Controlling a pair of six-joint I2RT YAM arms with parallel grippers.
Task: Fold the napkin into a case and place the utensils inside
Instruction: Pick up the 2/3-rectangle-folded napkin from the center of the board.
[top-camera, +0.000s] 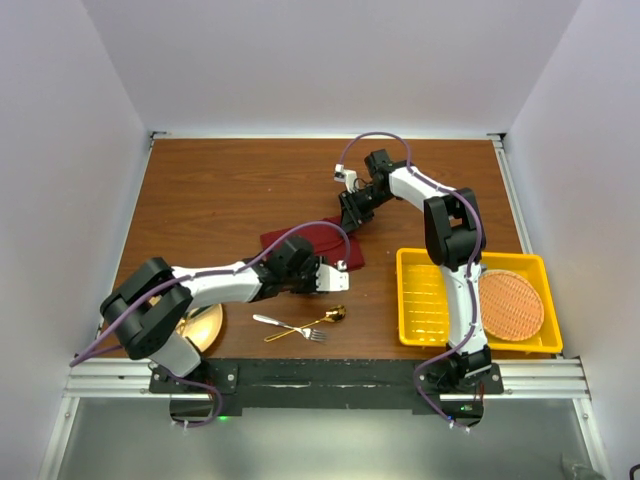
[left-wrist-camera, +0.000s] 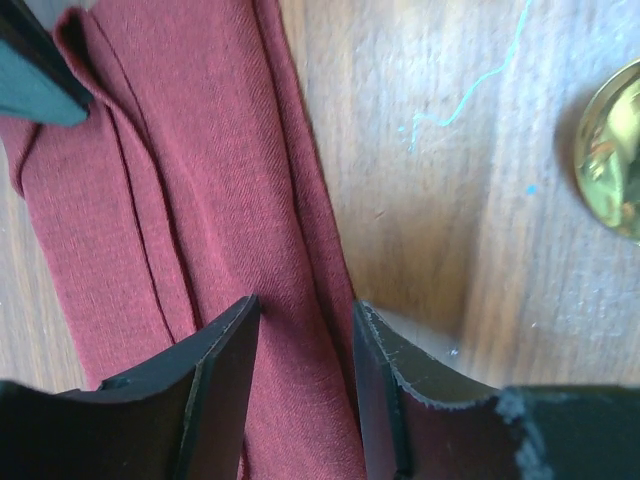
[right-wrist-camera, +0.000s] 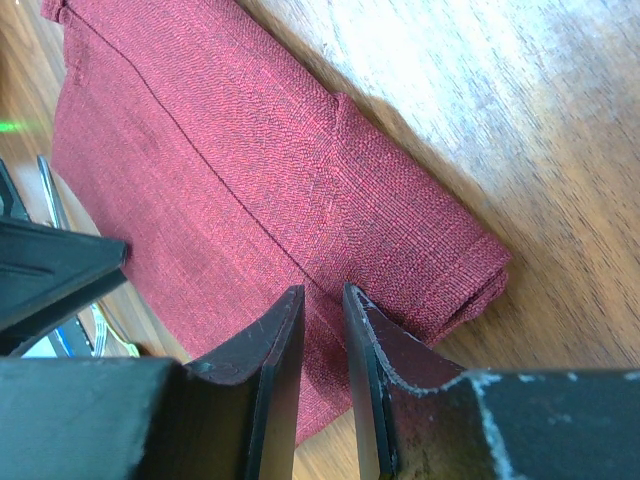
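Note:
The maroon napkin (top-camera: 308, 243) lies folded into a strip on the wooden table, between my two grippers. My left gripper (top-camera: 336, 276) is at the middle of its near edge; in the left wrist view the jaws (left-wrist-camera: 307, 303) stand close on either side of the napkin's (left-wrist-camera: 180, 180) folded edge. My right gripper (top-camera: 352, 214) is at its far end; in the right wrist view the jaws (right-wrist-camera: 323, 290) stand narrowly apart, with a fold of the napkin (right-wrist-camera: 250, 170) between them. The silver fork (top-camera: 285, 325) and gold spoon (top-camera: 322, 319) lie crossed near the front edge.
A yellow tray (top-camera: 425, 300) at the right holds a round orange woven mat (top-camera: 511, 305). A gold plate (top-camera: 203, 326) sits at the front left under the left arm. The spoon's bowl (left-wrist-camera: 612, 150) lies just in front of the napkin.

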